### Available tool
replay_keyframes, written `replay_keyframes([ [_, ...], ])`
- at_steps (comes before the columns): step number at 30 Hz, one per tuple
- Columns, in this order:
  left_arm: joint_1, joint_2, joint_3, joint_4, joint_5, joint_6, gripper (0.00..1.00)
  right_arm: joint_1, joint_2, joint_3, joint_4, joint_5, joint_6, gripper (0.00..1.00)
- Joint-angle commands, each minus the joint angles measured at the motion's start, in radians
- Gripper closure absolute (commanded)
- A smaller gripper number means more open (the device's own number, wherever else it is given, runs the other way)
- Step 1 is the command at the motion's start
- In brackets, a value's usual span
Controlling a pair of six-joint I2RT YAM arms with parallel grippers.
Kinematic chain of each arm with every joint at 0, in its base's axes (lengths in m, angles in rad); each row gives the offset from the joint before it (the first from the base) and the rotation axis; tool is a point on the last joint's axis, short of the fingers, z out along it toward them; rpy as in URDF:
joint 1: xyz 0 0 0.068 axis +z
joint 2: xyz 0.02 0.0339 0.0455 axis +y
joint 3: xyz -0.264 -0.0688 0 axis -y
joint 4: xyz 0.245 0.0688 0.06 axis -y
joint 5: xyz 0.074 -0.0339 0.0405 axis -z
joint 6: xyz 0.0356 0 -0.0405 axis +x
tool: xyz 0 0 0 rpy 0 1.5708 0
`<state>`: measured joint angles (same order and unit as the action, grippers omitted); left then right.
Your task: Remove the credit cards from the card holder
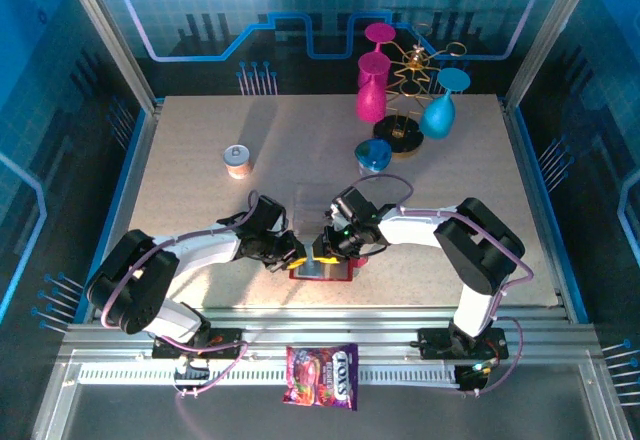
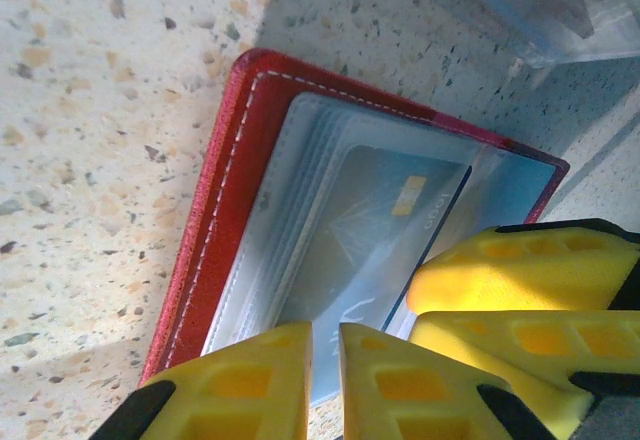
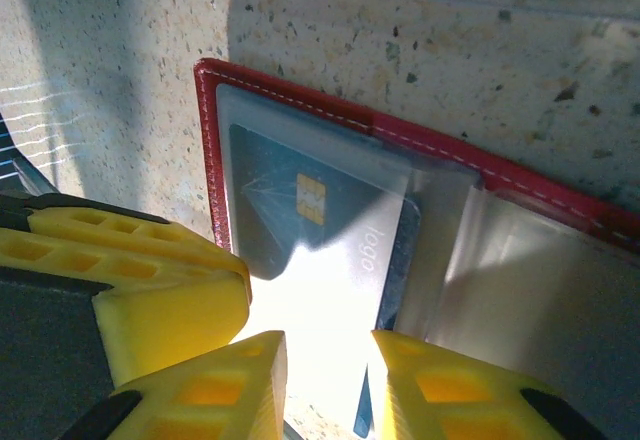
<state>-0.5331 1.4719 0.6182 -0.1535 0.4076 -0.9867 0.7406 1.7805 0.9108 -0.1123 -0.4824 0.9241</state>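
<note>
At table's [image 1: 200, 160] six o'clock, one open card holder [image 1: 322, 272]; inside, one blue credit card [image 3: 300, 220]; at nine, left gripper [image 2: 325, 380] narrowly parted; at three, right gripper [image 3: 328, 390] narrow astride card; both grips untellable.

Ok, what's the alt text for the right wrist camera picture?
An open red card holder lies on a speckled table, a dark blue credit card with a gold chip showing through its clear pocket. The yellow fingers of the right gripper crowd the bottom edge.
</note>
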Motion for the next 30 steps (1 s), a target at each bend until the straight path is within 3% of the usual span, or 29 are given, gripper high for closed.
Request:
replay_keyframes([
  [1,0.006,0.004,0.008,-0.028,-0.011,0.023,0.84,0.014,0.021,0.003,-0.040,-0.008,-0.016,0.70],
  [30,0.006,-0.001,-0.003,-0.018,-0.013,0.014,0.84,-0.002,-0.039,0.054,-0.170,0.062,-0.085,0.69],
])
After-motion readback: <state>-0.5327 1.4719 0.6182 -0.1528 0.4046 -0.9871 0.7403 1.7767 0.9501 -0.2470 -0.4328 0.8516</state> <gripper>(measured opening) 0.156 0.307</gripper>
